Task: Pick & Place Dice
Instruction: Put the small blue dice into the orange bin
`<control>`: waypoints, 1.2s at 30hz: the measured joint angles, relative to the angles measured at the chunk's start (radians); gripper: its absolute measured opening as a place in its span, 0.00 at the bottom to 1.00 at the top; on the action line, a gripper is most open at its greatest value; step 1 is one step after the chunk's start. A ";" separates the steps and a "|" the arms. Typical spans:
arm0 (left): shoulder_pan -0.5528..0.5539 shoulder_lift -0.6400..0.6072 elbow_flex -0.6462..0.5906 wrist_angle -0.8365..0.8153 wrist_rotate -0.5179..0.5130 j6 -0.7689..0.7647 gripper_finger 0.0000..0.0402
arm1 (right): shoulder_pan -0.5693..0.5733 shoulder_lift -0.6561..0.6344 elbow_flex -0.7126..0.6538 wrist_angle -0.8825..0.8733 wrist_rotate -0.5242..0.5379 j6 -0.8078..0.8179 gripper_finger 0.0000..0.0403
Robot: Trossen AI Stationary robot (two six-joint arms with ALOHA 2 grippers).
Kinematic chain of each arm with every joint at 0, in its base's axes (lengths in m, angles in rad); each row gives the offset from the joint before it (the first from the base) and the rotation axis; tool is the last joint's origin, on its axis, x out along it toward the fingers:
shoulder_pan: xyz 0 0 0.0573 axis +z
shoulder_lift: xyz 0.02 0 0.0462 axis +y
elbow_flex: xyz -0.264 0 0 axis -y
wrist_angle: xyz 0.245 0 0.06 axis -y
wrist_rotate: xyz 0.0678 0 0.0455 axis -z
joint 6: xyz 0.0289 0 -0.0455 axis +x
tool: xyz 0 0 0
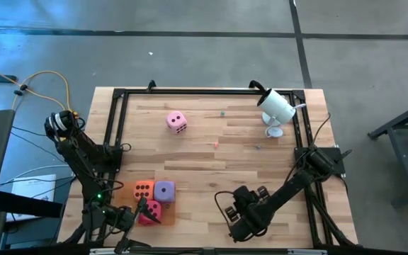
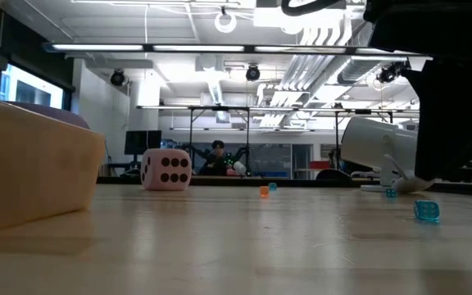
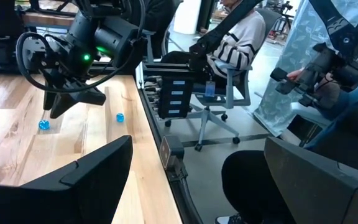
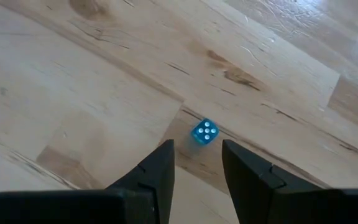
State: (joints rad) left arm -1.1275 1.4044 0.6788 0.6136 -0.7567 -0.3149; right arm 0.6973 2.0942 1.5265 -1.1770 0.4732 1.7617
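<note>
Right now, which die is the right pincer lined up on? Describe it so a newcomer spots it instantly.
Start at the near edge of the wooden table, on the right arm's side, where the right pincer points down at the boards. Just ahead of its parted fingertips lies a tiny blue die, five white pips up. Unlike the big soft light pink die far across the table, it is translucent and far smaller.

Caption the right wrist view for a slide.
Right gripper hovers open over a small blue die on the wooden table.

Left end effector (image 3: 191, 180) is raised at the near edge, fingers spread wide; right end effector (image 4: 197, 163) points downward, fingers narrowly parted.
</note>
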 joint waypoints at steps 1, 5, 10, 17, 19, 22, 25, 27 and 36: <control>0.000 0.000 0.000 0.000 0.000 0.000 0.88 | -0.001 0.002 0.000 -0.001 0.000 -0.008 0.31; 0.000 0.000 0.000 0.000 0.000 0.000 0.88 | -0.005 0.005 -0.001 0.008 -0.001 -0.030 0.31; 0.000 0.000 0.000 0.000 0.000 0.000 0.88 | -0.012 0.005 -0.005 0.009 0.015 -0.039 0.31; 0.000 0.000 0.000 -0.001 0.000 0.000 0.88 | -0.012 0.005 -0.005 0.032 0.026 -0.043 0.31; 0.000 0.000 0.000 -0.001 0.000 0.000 0.88 | -0.012 0.005 -0.005 0.033 0.024 -0.042 0.31; 0.000 0.000 0.000 -0.001 0.000 0.000 0.88 | -0.012 0.005 -0.005 0.046 0.025 -0.069 0.31; 0.000 0.000 0.000 -0.002 0.000 0.000 0.88 | -0.010 0.005 -0.005 0.113 0.024 -0.137 0.31; 0.000 0.000 0.000 -0.002 0.000 0.000 0.88 | -0.010 0.005 -0.005 0.151 0.026 -0.184 0.31; 0.000 0.000 0.000 -0.002 0.000 0.000 0.88 | -0.008 0.006 -0.004 0.177 0.152 -0.147 0.31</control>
State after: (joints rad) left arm -1.1278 1.4044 0.6788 0.6121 -0.7563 -0.3145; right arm 0.6891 2.0998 1.5223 -1.0004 0.6256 1.6148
